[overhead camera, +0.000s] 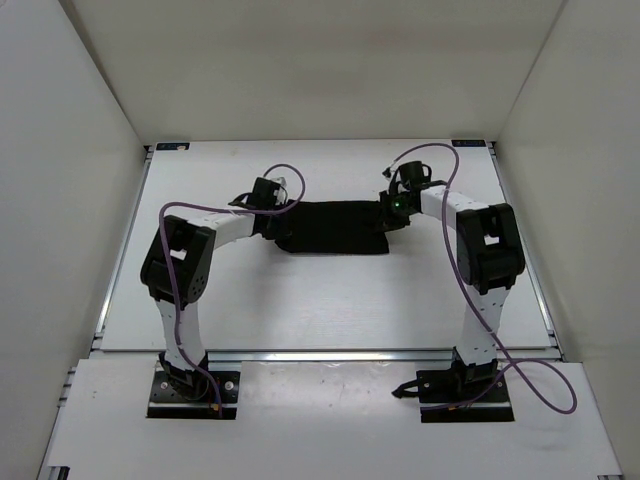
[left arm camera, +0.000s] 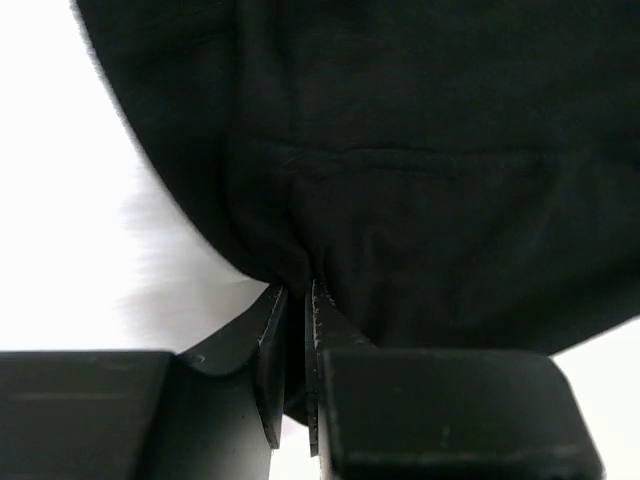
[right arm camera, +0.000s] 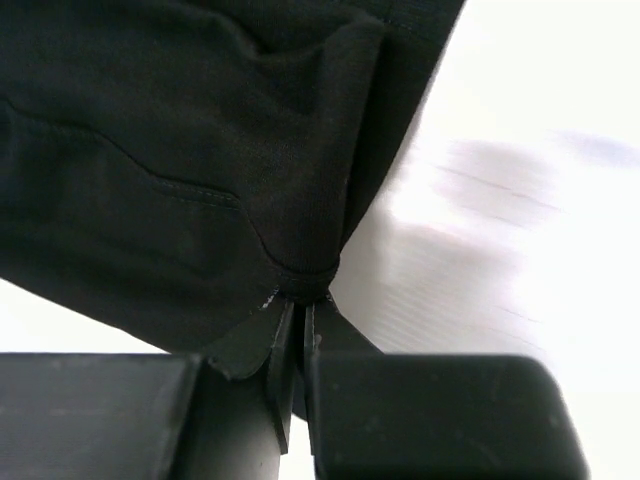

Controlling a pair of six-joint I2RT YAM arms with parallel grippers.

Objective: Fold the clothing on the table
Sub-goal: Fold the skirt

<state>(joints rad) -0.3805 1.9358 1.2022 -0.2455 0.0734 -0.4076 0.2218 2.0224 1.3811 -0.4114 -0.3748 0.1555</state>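
Note:
The clothing [overhead camera: 335, 228], a plain black garment, lies flat on the white table [overhead camera: 300, 300] between my two arms. My left gripper [overhead camera: 281, 228] is at its left edge. In the left wrist view the left gripper [left arm camera: 297, 292] is shut on a bunched fold of the clothing [left arm camera: 420, 150], with fabric filling the narrow gap between the jaws. My right gripper [overhead camera: 391, 214] is at the garment's right edge. The right wrist view shows the right gripper [right arm camera: 300, 302] shut on a gathered pinch of the clothing [right arm camera: 150, 130], creases running out from the tips.
White walls [overhead camera: 70, 150] enclose the table on three sides. Metal rails [overhead camera: 330, 355] run along its edges. Purple cables [overhead camera: 440, 150] loop above both wrists. Bare white tabletop [right arm camera: 530, 230] lies to the right of the right gripper.

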